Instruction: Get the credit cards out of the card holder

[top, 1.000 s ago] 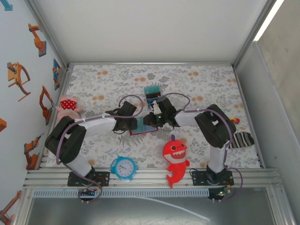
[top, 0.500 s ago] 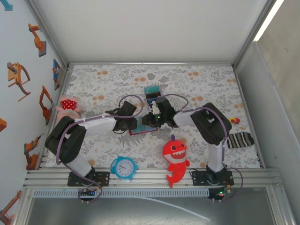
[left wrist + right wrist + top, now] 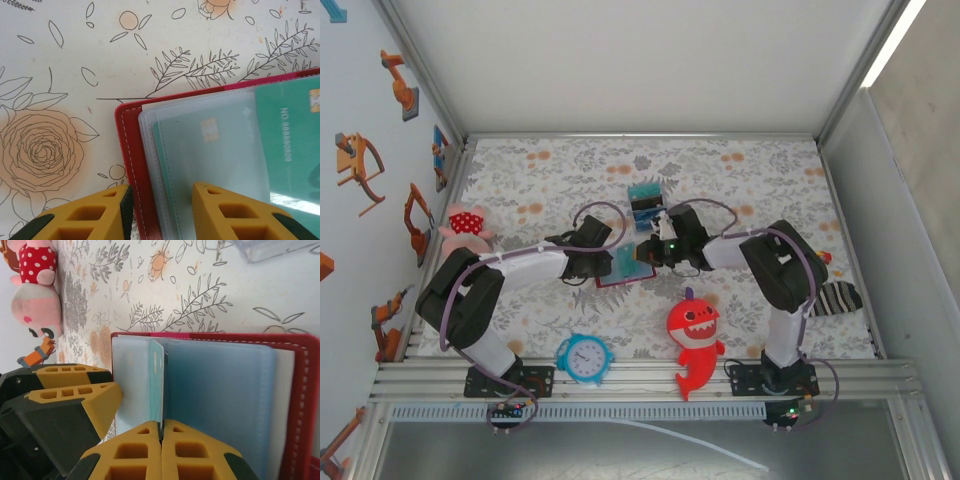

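The card holder [image 3: 623, 270] lies open about mid-counter [image 3: 740, 170], clear sleeves [image 3: 210, 145] facing up. A teal credit card [image 3: 156, 382] is lifted from the sleeves, pinched in the clenched right hand [image 3: 161, 432], likely so it can be drawn clear. The left hand [image 3: 159, 200] is part open and grasps nothing. It straddles the holder's red edge with one finger over the sleeves, seemingly to pin it against the pull. A box of cards [image 3: 643, 197] lies just beyond, toward the far edge.
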